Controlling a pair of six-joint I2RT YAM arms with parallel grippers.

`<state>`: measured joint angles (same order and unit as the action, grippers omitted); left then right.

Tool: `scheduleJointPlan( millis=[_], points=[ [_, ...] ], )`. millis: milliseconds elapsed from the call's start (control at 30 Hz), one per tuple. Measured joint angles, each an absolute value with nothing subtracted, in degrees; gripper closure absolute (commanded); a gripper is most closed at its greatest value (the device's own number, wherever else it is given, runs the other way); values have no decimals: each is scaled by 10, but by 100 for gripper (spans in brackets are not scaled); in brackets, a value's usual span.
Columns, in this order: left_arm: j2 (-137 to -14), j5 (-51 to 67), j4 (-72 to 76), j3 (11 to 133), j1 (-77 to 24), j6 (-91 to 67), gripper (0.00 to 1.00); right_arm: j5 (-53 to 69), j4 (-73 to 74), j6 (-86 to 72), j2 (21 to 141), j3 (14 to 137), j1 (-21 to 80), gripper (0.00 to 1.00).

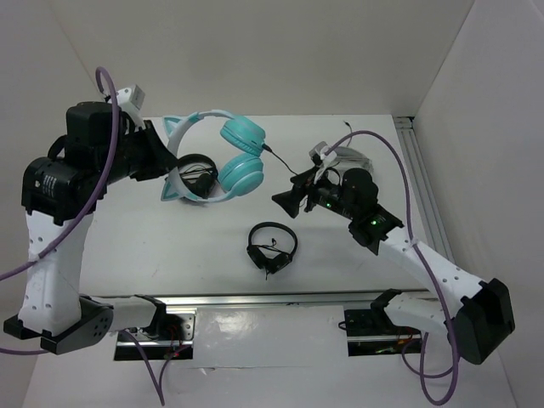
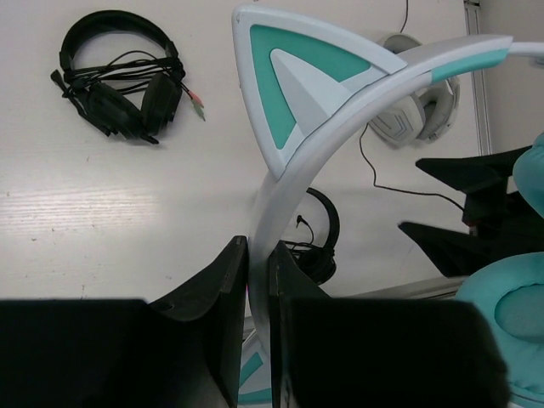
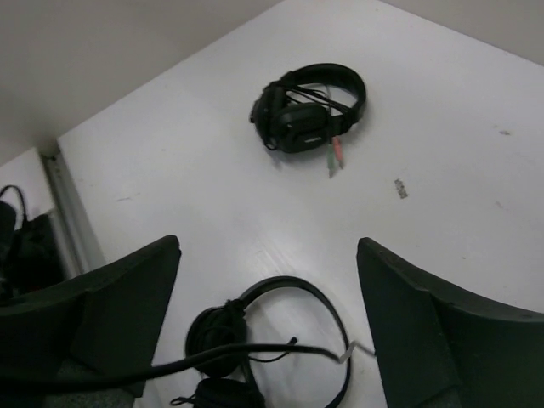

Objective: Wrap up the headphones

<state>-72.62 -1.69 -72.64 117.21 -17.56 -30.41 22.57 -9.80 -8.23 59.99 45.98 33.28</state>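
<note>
The teal headphones (image 1: 242,170) hang off the table with their pale cat-eared headband (image 1: 183,127) pinched in my left gripper (image 1: 172,166). In the left wrist view the gripper (image 2: 257,255) is shut on the headband (image 2: 280,170), just below a cat ear (image 2: 297,76); a teal earcup (image 2: 510,314) shows at the right. The thin black cable (image 1: 279,160) runs from an earcup toward my right gripper (image 1: 291,189). In the right wrist view that gripper (image 3: 268,280) is wide open, and the cable (image 3: 212,350) crosses loose between its fingers.
A small black headset (image 1: 272,246) lies on the table below the right gripper, also in the right wrist view (image 3: 272,340). A larger black headset (image 1: 197,174) with pink and green plugs lies under the teal pair (image 3: 310,106). White-grey headphones (image 1: 344,157) lie behind the right arm.
</note>
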Motion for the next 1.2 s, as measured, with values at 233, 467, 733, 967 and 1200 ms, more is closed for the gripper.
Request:
scheduleJointPlan(
  millis=[233, 467, 733, 967, 1200],
  points=[
    [-725, -14, -729, 1202, -176, -318, 100, 183, -184, -77, 636, 404, 336, 68],
    [-702, -20, -724, 1190, -176, -352, 100, 182, -274, -108, 656, 351, 336, 100],
    [-683, -62, -724, 1185, -176, -381, 100, 146, -303, -126, 648, 342, 340, 100],
    [-643, -188, -686, 1073, -176, -375, 100, -42, -160, -120, 549, 383, 432, 100],
    [-658, -202, -593, 878, -183, -295, 100, -274, -14, -65, 534, 537, 552, 100]
  ],
)
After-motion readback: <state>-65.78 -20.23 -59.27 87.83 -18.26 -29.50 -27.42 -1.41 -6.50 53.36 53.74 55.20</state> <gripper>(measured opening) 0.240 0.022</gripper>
